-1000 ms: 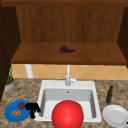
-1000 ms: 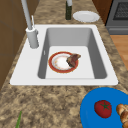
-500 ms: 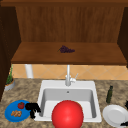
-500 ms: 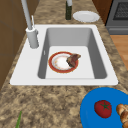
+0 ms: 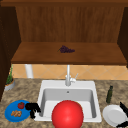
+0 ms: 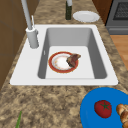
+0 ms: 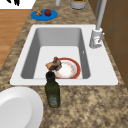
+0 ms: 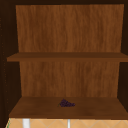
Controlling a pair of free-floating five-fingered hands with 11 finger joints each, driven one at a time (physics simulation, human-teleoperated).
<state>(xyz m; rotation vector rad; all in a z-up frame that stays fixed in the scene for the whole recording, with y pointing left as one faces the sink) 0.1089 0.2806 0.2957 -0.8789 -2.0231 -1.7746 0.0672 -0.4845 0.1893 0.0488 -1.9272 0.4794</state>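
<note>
The left hand (image 5: 32, 108) hangs low in front of the counter (image 5: 27, 91), showing in the front view between the blue plate (image 5: 10, 113) and the left rim of the sink (image 5: 41, 100). Its palm lies roughly level and its fingers droop downward, loosely curled and clasping nothing — a released hand. The tomato (image 5: 21, 105) sits on the blue plate well apart from the hand; the brown pastry (image 5: 16, 113) lies further forward on the same plate. A potted plant (image 5: 9, 81) stands near the counter's back left corner, well clear of the hand.

The sink basin holds a red-rimmed plate (image 6: 62, 62) with a piece of cooked meat (image 6: 73, 59) resting on its edge. A red ball (image 5: 67, 114) fills the foreground of the front view. The faucet (image 5: 68, 76) rises behind the basin. Above it, a bunch of grapes (image 5: 66, 49) lies mid-shelf on the lower cabinet shelf (image 5: 37, 55).

Right of the sink, a dark green bottle (image 5: 109, 94) stands upright, with the white plate (image 5: 113, 115) near it on the counter. The right hand (image 5: 124, 110) shows at the picture's edge, at the right rim of the white plate — fingers spread and straight, holding nothing; whether it touches the plate cannot be told.
</note>
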